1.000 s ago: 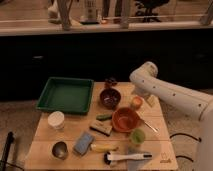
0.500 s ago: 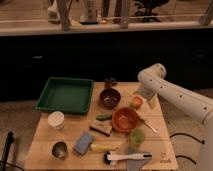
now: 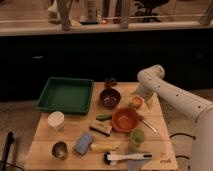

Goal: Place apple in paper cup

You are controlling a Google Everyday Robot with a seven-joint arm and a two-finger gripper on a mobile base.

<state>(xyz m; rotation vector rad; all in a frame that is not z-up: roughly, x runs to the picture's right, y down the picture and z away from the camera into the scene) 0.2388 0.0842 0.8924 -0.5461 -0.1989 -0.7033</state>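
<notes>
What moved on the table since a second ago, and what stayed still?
The white robot arm swung slightly to the right, and its pincer is now right by the small round orange-red apple. Nothing was lifted. The apple, the short white paper cup and the orange bowl stayed put.

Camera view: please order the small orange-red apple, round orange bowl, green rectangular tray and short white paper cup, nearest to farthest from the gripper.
The gripper is over the wooden table, at its right rear.
1. Small orange-red apple: right beside it.
2. Round orange bowl: front-left.
3. Green rectangular tray: left rear.
4. Short white paper cup: far left.
</notes>
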